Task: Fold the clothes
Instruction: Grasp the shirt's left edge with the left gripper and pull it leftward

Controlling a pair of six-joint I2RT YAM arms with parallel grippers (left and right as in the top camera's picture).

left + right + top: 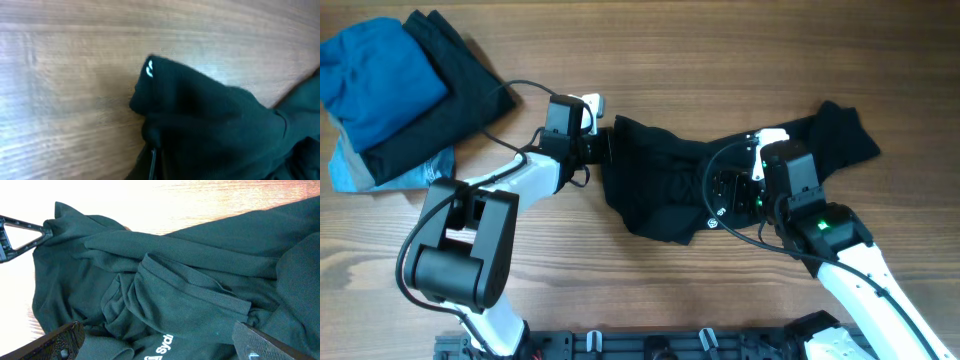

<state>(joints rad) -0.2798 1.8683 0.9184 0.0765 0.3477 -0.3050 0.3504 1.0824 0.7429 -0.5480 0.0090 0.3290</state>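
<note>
A dark green, almost black garment [665,185] lies crumpled across the middle of the table, one sleeve [840,135] stretching right. My left gripper [603,146] is shut on the garment's left edge; the left wrist view shows cloth [210,125] bunched over the fingers. My right gripper [728,192] is open, its fingers spread wide well above the wrinkled middle of the garment [165,295], near white lettering [159,350].
A stack of clothes sits at the far left: a blue piece [375,75] on a black one [440,100], over a light blue one [360,170]. Bare wood surrounds the garment.
</note>
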